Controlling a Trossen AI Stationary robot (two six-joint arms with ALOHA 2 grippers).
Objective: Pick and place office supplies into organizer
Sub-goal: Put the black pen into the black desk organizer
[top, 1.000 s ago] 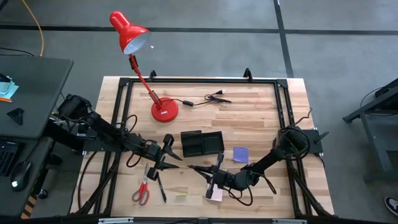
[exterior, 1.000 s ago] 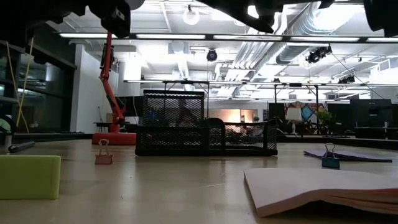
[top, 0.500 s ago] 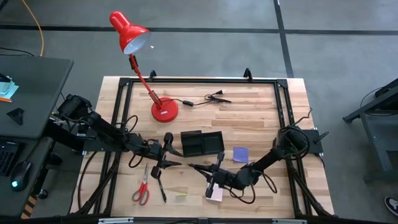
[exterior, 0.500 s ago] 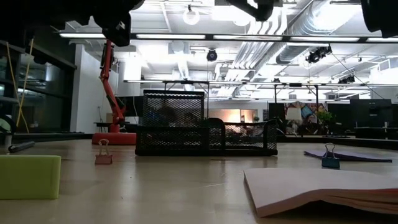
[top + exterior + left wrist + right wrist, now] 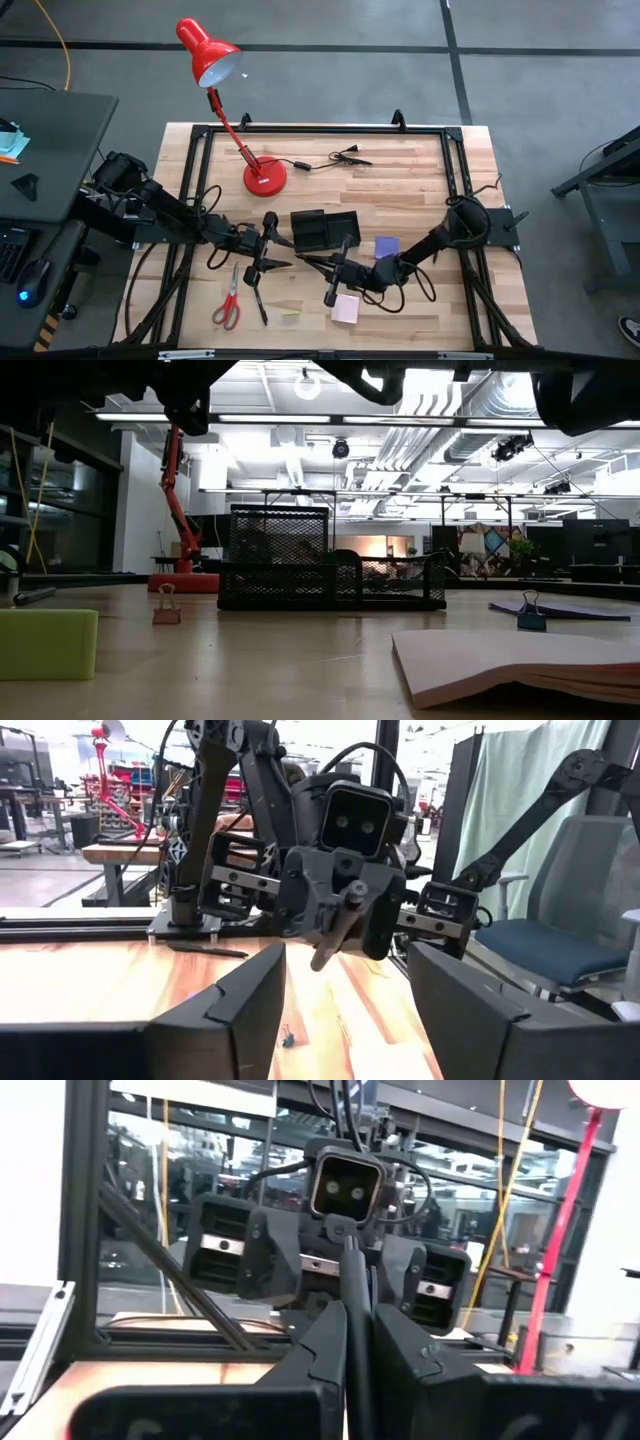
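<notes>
The black mesh organizer (image 5: 325, 230) (image 5: 330, 570) stands mid-table. My right gripper (image 5: 318, 265) (image 5: 360, 1342) hovers just in front of it, shut on a thin black pen (image 5: 351, 1280) (image 5: 333, 932). Facing it from the left, my left gripper (image 5: 276, 245) (image 5: 345, 1010) is open and holds nothing. Red-handled scissors (image 5: 228, 305) and another black pen (image 5: 258, 298) lie flat near the front left. A purple pad (image 5: 387, 247) and a pale pink pad (image 5: 345, 308) (image 5: 520, 660) lie flat on the wood. My right gripper pinches the pen's shaft (image 5: 352, 1315) between its two fingers. The pen lies along the fingers, and its free end (image 5: 349, 1242) sticks out past the fingertips toward my left gripper. The fingers come roughly level from the table's right. The pen is lifted clear of the table.
A red desk lamp (image 5: 262, 178) stands at the back left, with a black cable and plug (image 5: 335, 157) beside it. A yellow-green pad (image 5: 290, 315) (image 5: 45, 643) lies near the front edge. Two binder clips (image 5: 165, 610) (image 5: 531, 615) stand on the wood.
My right gripper has moved with the pen toward the far edge and a little left, nearer the organizer and my left gripper. It has mostly come off the spot above the pink pad, which now shows almost whole.
</notes>
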